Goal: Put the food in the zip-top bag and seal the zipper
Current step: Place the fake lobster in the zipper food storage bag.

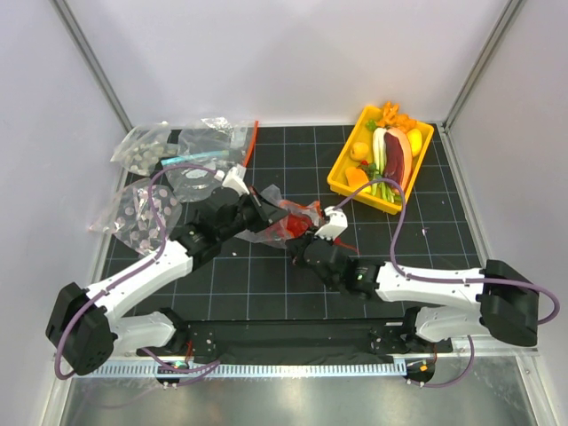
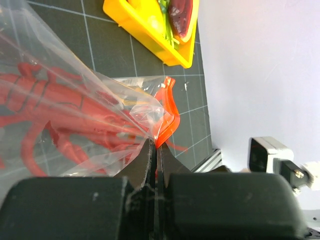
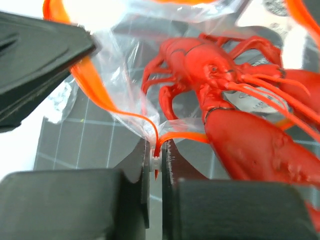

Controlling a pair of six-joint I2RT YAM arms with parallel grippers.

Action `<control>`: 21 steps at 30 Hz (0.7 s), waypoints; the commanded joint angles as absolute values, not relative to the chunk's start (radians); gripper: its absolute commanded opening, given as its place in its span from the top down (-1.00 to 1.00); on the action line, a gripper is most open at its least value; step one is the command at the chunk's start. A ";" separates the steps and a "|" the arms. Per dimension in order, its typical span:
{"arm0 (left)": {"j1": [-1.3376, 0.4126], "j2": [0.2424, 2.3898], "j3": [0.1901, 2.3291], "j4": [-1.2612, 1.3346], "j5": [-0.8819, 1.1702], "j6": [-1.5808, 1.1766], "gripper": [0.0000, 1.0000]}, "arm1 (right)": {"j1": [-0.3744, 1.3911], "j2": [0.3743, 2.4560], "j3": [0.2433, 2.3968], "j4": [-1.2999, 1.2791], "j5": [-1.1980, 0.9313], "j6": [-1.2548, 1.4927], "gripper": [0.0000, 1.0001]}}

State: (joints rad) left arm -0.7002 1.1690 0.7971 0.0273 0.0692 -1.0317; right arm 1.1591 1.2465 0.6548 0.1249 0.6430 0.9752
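Over the table (image 1: 266, 275), my left fingers (image 2: 142, 162) are pressed shut on the zipper (image 2: 167, 117) of the clear bag (image 2: 75, 55); my right fingers (image 3: 141, 165) pinch that strip too. Lobster (image 3: 200, 80) lies only partly inside the bag.

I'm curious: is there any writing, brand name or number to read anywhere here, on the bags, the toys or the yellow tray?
No text can be read anywhere.
The zip-top bag, its zipper, the lobster and the yellow tray show no lettering.
The bags of grey discs are too small to tell whether they carry print.
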 commanded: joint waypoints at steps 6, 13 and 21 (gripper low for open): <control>-0.710 1.089 0.799 0.029 -0.009 -0.983 0.82 | 1.158 1.131 0.788 0.013 0.624 0.562 0.98; -0.709 0.971 0.876 -0.185 -0.199 -0.851 -0.55 | 1.157 1.174 1.095 -0.491 0.385 0.261 0.98; -0.710 0.882 0.876 -0.250 -0.261 -0.789 -0.87 | 1.157 1.072 1.229 -0.695 0.273 0.245 0.98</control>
State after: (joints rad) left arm -0.7071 0.8886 0.8616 -0.2153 -0.2180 -0.8379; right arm 1.1557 1.1313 1.1542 -0.5816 0.3111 0.2909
